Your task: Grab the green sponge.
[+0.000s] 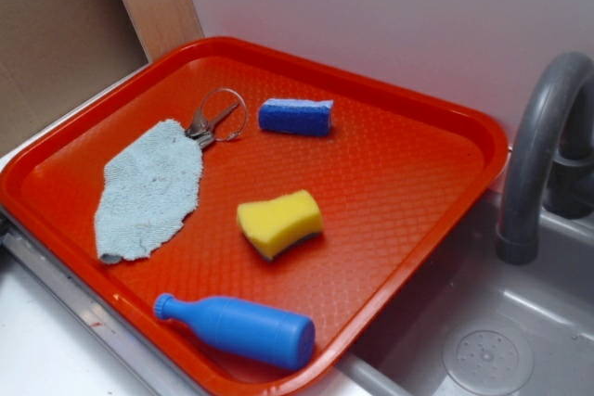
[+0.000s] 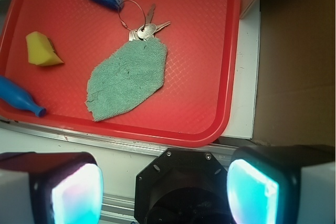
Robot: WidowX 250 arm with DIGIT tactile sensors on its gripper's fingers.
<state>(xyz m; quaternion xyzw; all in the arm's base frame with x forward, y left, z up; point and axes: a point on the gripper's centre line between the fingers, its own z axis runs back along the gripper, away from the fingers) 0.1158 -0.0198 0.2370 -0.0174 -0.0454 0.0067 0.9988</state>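
Pincer (image 2: 165, 187) spread wide, empty, high over tray's near edge, well apart from target. Green sponge (image 1: 279, 223) mid red tray (image 1: 436, 99), yellow face up. Risks: blue bottle (image 1: 237, 328) near sponge, could get knocked; blue sponge (image 1: 295, 117) mistaken target; soft foam squashing, slipping.

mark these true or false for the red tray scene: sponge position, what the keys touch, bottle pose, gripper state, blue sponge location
1. The yellow foam sponge with a dark green underside lies on the red plastic tray. True.
2. The blue plastic bottle stands upright. False: it lies on its side near the tray's front edge.
3. The metal keys on a wire ring lie at one end of the pale blue-grey cloth. True.
4. The gripper is shut on the sponge. False: its fingers are wide apart, off the tray, holding nothing.
5. The small blue rectangular sponge sits in the grey sink. False: it is on the tray.
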